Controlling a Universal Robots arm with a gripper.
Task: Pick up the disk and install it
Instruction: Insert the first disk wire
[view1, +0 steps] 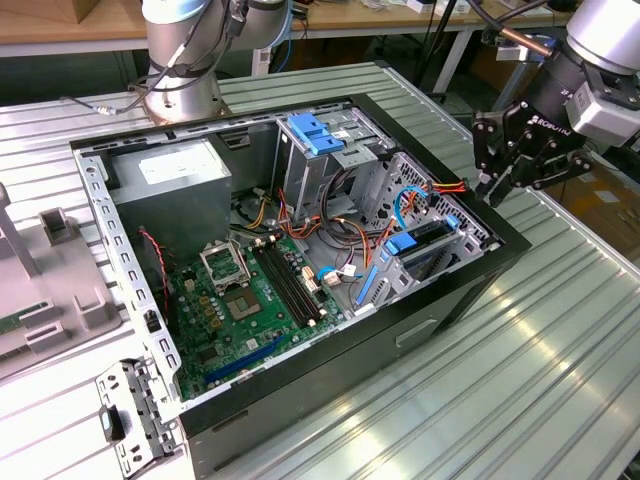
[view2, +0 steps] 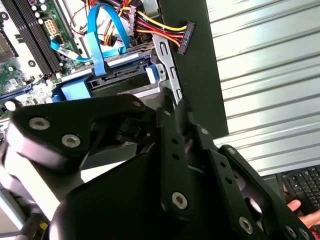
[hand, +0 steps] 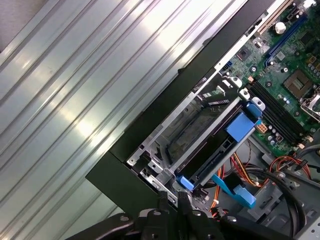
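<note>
The disk (view1: 428, 242) sits edge-up in the lower drive bay at the front corner of the open computer case (view1: 470, 290), its blue carrier rails showing at both ends. Both wrist views look down on the disk (view2: 117, 79) (hand: 217, 152) inside the grey metal cage. My gripper (view1: 493, 186) hangs above the case's rim, on the exterior view's right, just beside that bay. Its black fingers (view2: 170, 117) are shut together with nothing between them, their tips (hand: 172, 199) close over the cage's corner.
Orange, yellow and blue cables (view1: 415, 195) loop beside the bay. A blue bracket (view1: 315, 133) tops the upper drive cage, next to the grey power supply (view1: 170, 180). The motherboard (view1: 245, 295) lies below. A person's hand (view2: 302, 212) rests near a keyboard (view2: 300, 182).
</note>
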